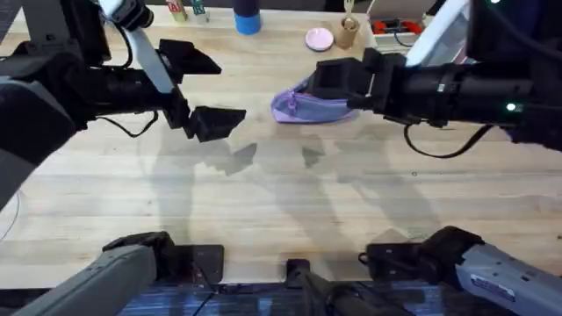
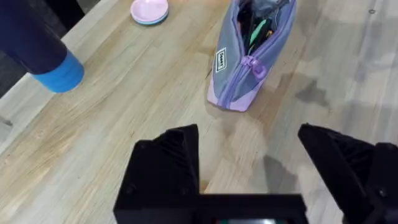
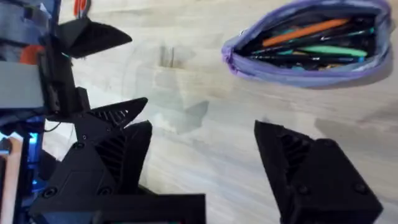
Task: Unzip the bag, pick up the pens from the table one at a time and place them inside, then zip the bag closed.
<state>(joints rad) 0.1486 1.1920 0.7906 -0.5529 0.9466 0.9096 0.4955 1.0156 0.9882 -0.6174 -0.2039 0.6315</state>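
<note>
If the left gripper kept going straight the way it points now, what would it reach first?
Most likely the bag: in the left wrist view it lies ahead of the open left gripper, with bare table between them. Height is unclear, so it might pass over.

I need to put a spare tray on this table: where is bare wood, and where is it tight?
Bare table lies between the arms' bases and the bag, under both raised grippers. More bare wood lies left of the bag. It is crowded along the far edge: a blue bottle, a pink dish.

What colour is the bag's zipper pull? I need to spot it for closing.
Lavender-purple, like the bag; the zipper pull shows best in the left wrist view.
</note>
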